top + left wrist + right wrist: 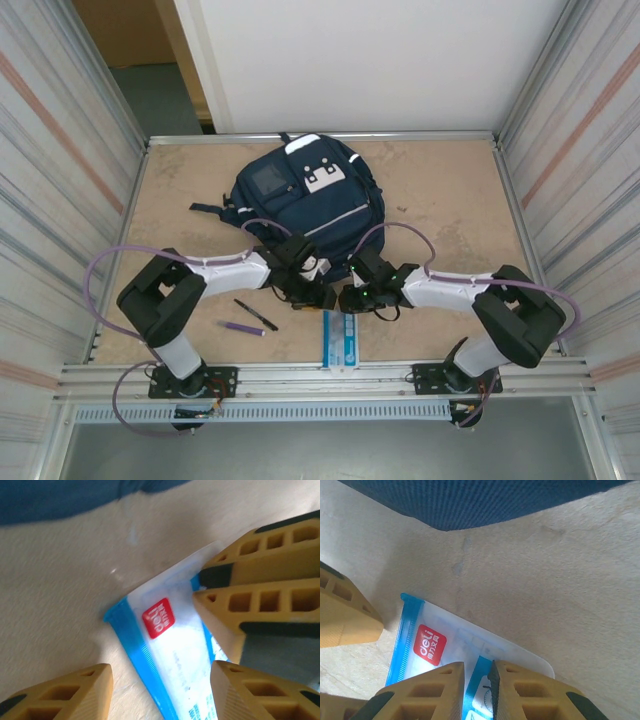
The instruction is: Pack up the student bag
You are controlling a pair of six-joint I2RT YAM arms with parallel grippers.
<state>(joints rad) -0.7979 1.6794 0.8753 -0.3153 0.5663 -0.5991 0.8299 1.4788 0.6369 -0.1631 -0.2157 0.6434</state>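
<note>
At 12 o'clock lies the student bag, contents hidden. Wrist views show the right gripper pinching the pouch, the left gripper jaws apart

Student bag blocks centre; bare table right; pens front-left.

Work surface: tan board table, scuffed, with a few pale stains seen in the wrist views. An aluminium rail runs along its near edge, with a slotted white strip just below.

Left side wall and right side wall: ribbed metal sheeting, each crossed by a faint reddish diagonal stripe.

Back: plain white panel standing at the table's far edge. The gap to its left shows a brown surface, possibly a door, and grey-green flooring.

Grey floor lies below the near edge.

Light even and soft, shadows faint.
</note>
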